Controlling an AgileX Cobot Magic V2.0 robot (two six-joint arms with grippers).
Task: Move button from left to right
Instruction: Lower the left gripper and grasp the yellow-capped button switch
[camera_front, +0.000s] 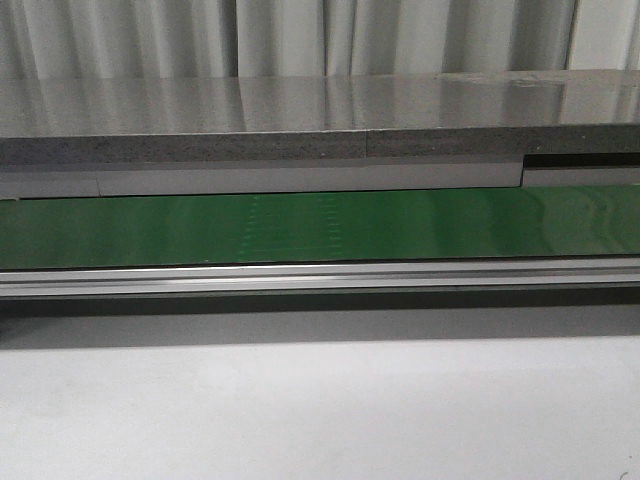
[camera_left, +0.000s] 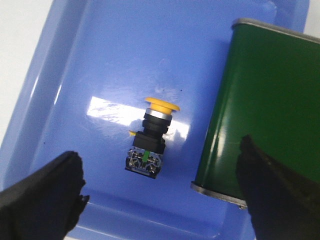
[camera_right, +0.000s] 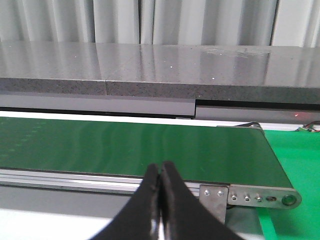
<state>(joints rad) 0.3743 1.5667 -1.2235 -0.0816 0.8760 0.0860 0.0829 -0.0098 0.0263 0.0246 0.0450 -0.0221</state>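
— Green belting first, since it's the biggest thing: the long green conveyor belt (camera_front: 300, 228) runs straight across the front view, a grey stone-look shelf (camera_front: 300, 120) behind it. Neither arm shows there.

— And the button?

— Only the left wrist view has it. A shallow blue plastic tray (camera_left: 75, 65) sits below that arm, the belt's rounded end overhanging one side. The small push-button with the yellow-orange cap and black blocky body (camera_left: 148, 140) lies on its side on the tray floor, just beside the belt end but apart from it.

— How does it lie against the hand?

— Between the two black fingers (camera_left: 45, 192) of the left gripper (camera_left: 160, 192), which are spread wide and holding nothing. Its long axis, cap to terminal block, runs roughly across the line between the fingers, so closing would likely pinch the body's flanks.

— The right gripper (camera_right: 161, 200)?

— Pressed closed and empty, facing the belt's far end. The left arm is clearly nearer; I'd judge the pick is its job.
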